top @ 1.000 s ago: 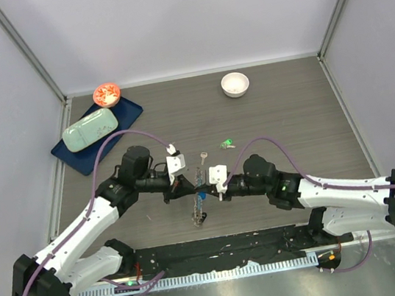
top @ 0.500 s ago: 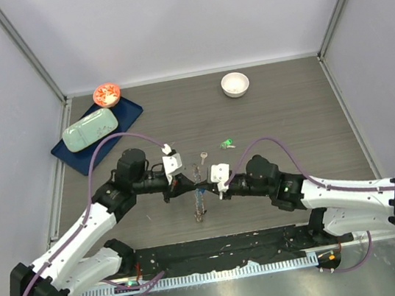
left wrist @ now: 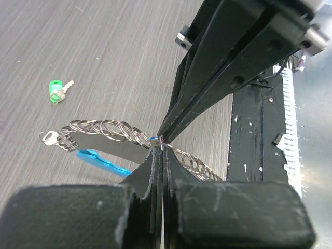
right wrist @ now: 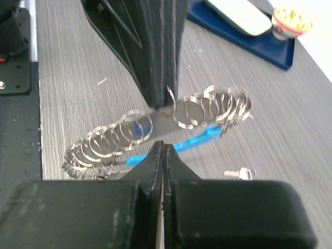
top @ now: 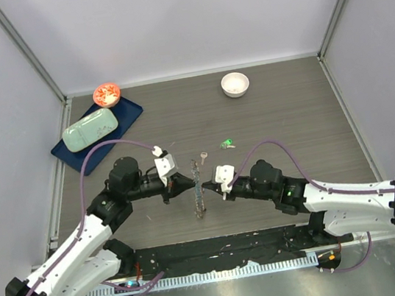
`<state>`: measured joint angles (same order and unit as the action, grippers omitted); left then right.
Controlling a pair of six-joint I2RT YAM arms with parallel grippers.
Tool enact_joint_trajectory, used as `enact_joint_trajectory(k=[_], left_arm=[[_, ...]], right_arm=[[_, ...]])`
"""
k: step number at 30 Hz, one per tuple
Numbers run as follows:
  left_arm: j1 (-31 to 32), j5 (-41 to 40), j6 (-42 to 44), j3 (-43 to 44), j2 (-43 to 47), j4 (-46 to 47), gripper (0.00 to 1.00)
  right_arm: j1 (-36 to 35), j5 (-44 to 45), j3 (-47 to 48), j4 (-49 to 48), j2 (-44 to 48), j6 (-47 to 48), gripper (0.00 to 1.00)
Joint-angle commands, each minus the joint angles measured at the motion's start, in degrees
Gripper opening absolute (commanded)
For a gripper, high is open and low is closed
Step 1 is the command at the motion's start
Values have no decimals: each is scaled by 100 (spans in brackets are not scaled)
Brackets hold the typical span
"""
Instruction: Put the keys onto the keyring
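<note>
Far to the left of the keyring [top: 199, 201] and further back, a dark blue tray [top: 127, 112] sits on the counter [top: 290, 119]. It carries a pale green oblong thing [top: 90, 128], with a small red dish [top: 106, 94] at its back corner. Reaching in from the keyring's left, the left hand [top: 186, 184] has its fingers pressed tight together on the chain about midway along. In the left wrist view the rings bow away to either side of that pinch, and the chain looks raised off the counter there. The keyring itself is a run of silvery linked rings stretched front to back, with its light-blue strip [left wrist: 101, 160] just beneath it. A silver key [top: 202, 156] lies close by the keyring's far end; I can't tell whether it is hooked on. From the keyring's right comes the right hand [top: 207, 185], fingers closed with no gap between them. Their tips stand a little short of the chain and the left hand's tips. Further right of the keyring and a bit back, a green key [top: 227, 143] lies on the counter, well apart from it. Far back and right of the keyring stands a white bowl [top: 235, 83]
</note>
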<state>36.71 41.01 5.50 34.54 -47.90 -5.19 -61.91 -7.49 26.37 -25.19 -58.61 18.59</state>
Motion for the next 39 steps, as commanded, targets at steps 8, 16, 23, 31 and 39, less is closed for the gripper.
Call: enact_joint_trajectory(k=[8,16,23,31,39], left_arm=[[12,-287,-296,-159,378,774,0],[20,-963,170,43,562,-59,0],[21,-2000,575,254,843,-930,0],[21,-2519,821,369,958,-1458,0],[21,-2590,839,386,1019,-1660,0]], right_arm=[[231,142,-97,-364,-1,-470,1],[768,230,149,250,-116,-1374,1],[891,992,597,2268,-133,-2420,1],[891,1311,1018,4633,-61,-4150,1],[1058,1688,1747,4892,-1432,-3987,1]])
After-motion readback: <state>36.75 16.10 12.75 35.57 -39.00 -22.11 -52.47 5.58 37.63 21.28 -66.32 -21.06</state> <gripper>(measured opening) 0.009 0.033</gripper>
